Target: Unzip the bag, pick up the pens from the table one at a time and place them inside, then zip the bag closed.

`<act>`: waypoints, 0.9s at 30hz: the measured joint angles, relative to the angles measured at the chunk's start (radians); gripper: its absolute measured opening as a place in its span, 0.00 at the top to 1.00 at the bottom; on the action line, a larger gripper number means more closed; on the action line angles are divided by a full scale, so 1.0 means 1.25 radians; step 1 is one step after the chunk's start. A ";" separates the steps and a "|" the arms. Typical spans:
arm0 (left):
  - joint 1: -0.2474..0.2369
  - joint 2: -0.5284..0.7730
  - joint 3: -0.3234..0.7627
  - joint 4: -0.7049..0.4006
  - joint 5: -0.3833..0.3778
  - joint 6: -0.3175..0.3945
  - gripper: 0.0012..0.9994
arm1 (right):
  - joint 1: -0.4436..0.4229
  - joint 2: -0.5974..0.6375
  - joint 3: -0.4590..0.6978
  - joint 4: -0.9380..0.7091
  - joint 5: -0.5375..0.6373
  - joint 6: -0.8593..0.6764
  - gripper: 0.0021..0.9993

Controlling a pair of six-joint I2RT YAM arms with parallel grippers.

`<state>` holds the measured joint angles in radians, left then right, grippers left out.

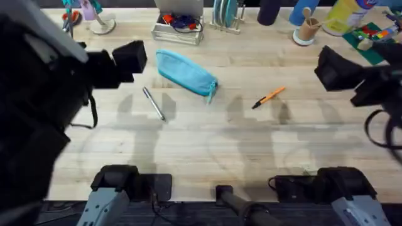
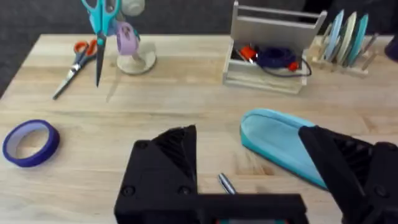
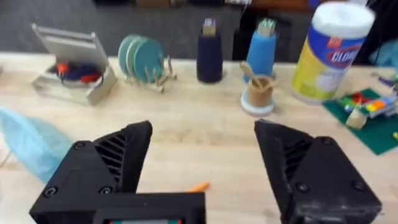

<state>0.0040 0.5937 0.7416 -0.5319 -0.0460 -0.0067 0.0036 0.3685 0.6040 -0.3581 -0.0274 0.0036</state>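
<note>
The turquoise bag (image 1: 186,72) lies on the table (image 1: 207,144), zipper closed as far as can be seen. The silver pen (image 1: 153,103) rests just left of the bag, the orange pen (image 1: 269,97) well to its right. The left gripper (image 2: 255,171) hangs to the left of the bag, jaws spread; the right gripper (image 3: 202,168) hovers beyond the orange pen, also spread

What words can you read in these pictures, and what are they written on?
"CLOROX", partly cut off and blurry, on the blue label of the yellow wipes canister at the far edge of the table.
The smaller print on that label is too blurred to read.
The turquoise bag, orange pen and silver pen show no readable text.
</note>
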 joint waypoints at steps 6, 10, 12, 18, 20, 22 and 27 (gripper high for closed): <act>0.000 0.136 0.116 -0.094 0.000 0.000 0.01 | 0.001 0.168 0.152 -0.127 -0.030 0.000 0.00; 0.000 0.215 0.175 -0.139 0.001 0.000 0.01 | 0.001 0.271 0.225 -0.186 -0.059 0.000 0.00; 0.000 0.247 0.199 -0.149 0.004 0.000 0.01 | 0.002 0.316 0.252 -0.206 -0.074 0.000 0.00; 0.000 0.320 0.230 -0.151 0.025 0.000 0.01 | 0.021 0.425 0.278 -0.220 -0.090 0.000 0.00; 0.000 0.338 0.230 -0.152 0.031 0.000 0.01 | 0.030 0.449 0.278 -0.222 -0.093 0.000 0.00; 0.000 0.354 0.230 -0.152 0.038 0.000 0.01 | 0.039 0.468 0.278 -0.222 -0.096 0.000 0.00; 0.000 0.377 0.230 -0.152 0.041 0.000 0.01 | 0.046 0.483 0.278 -0.218 -0.098 0.000 0.00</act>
<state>0.0040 1.0646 1.0294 -0.7223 0.0056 -0.0067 0.0608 0.9726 0.9520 -0.6307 -0.1501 0.0033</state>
